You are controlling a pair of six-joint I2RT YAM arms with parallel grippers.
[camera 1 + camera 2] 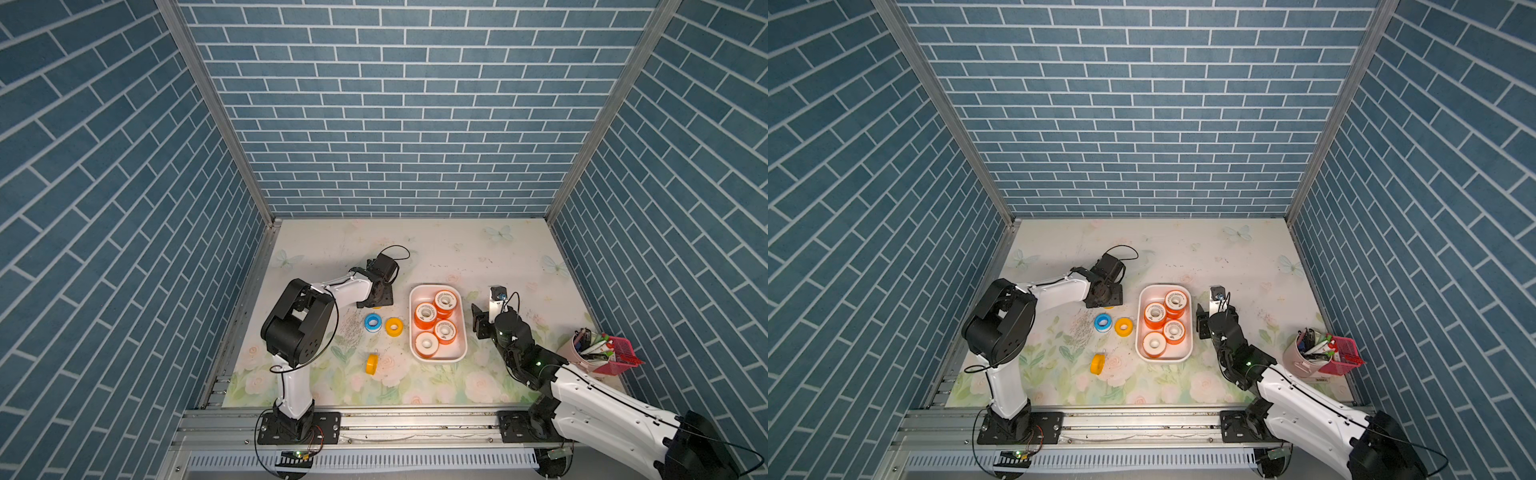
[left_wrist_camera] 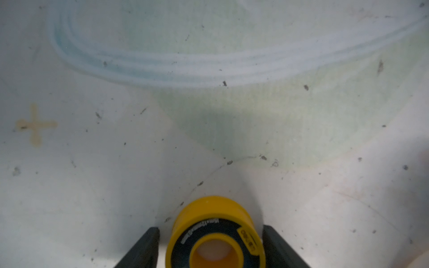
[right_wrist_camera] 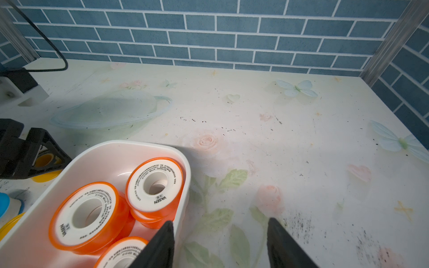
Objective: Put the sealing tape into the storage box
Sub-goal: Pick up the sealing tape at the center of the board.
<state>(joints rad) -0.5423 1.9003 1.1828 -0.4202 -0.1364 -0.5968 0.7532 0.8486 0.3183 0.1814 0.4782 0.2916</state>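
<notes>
Blue brick-pattern walls (image 1: pixel 374 124) close in a pale floral table (image 1: pixel 457 249). At the middle of both top views sits the white shallow plastic storage box (image 1: pixel 435 286), with four orange, white-faced spools of sealing tape (image 1: pixel 425 313) inside it. Left of the box, a blue spool (image 1: pixel 372 323) and a yellow spool (image 1: pixel 393 326) lie flat. Lower down, another yellow spool (image 1: pixel 371 363) seems to stand on its edge.

A yellow, black-faced plastic spool (image 2: pixel 213 215) lies flat at the bottom centre of the left wrist view. The likely trouble is there. The fingers meet a smooth, curved rim, and one looks nearer the spool than the other. An uneven squeeze could push the spool sideways or squirt it forward out of the grip. The box is also crowded, so a spool dropped in could land on the others and roll out.

The left claw (image 2: pixel 210 227) straddles this spool, partly open. A sliver of table shows on one side, so no grip looks made. The right claw (image 3: pixel 220 248) hangs open and empty just right of the box, one finger crossing its rim in the right wrist view.
</notes>
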